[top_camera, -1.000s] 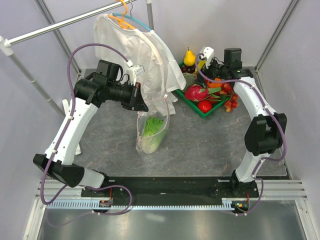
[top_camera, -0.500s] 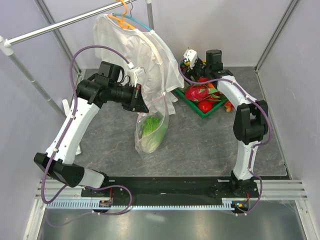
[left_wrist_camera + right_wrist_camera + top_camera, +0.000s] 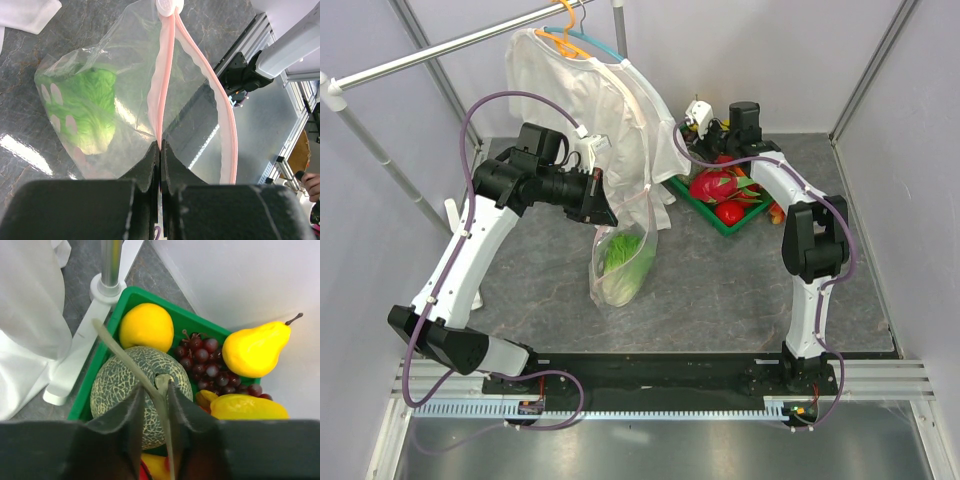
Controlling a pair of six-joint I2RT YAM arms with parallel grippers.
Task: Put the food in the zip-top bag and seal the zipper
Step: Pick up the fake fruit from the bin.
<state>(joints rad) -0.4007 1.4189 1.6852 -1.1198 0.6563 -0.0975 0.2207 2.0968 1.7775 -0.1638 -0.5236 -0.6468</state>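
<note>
Swinging left over the green crate (image 3: 127,297) since a second ago, the right gripper (image 3: 156,390) now straddles the stem (image 3: 125,357) of the melon (image 3: 112,390), jaws narrowed around it, though I cannot tell whether they pinch it yet. Across the table the left gripper (image 3: 160,147) is clamped on the pink zipper (image 3: 165,75) of the bag (image 3: 125,60), with the lettuce (image 3: 95,110) lying inside. That thin stem may slip or bend under the melon and drop it, and the bag mouth, held by one lip only, looks narrow for it.

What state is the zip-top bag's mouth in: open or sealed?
Open: in the left wrist view the zipper strips bow apart, and the left pincer pinches only one.
</note>
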